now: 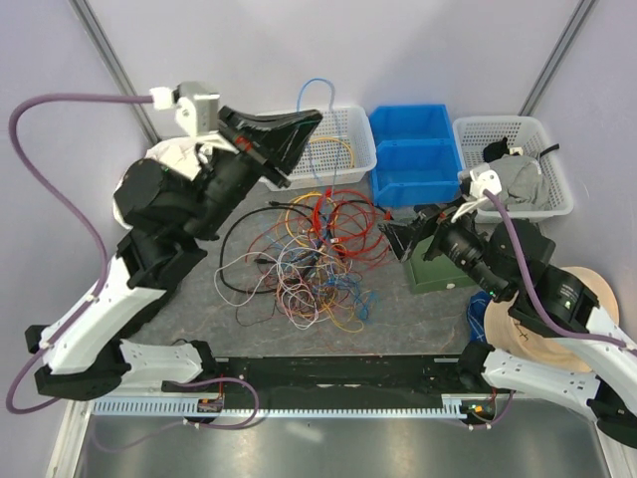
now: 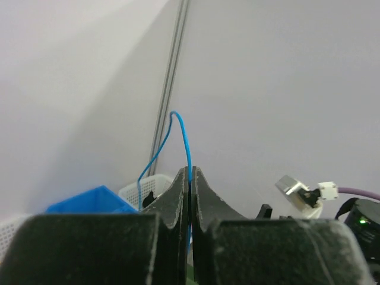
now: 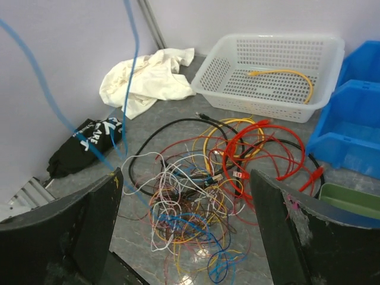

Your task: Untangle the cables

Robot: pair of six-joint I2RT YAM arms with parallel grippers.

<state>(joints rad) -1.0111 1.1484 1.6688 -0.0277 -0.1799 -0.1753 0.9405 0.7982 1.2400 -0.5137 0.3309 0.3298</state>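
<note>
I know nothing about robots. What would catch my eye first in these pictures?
First, the tangle of cables, red, yellow, white and black, heaped in the middle of the table. Next, the left gripper, raised high and shut on a blue cable that arches above its tips. A single yellow cable lies in the white basket at the back.

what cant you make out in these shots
- Left wrist view: the blue cable lower down, hidden inside the shut left gripper.
- Top view: most of the white cloth, covered by the left arm.
- Right wrist view: part of the cable pile, behind the fingers of the right gripper.
</note>
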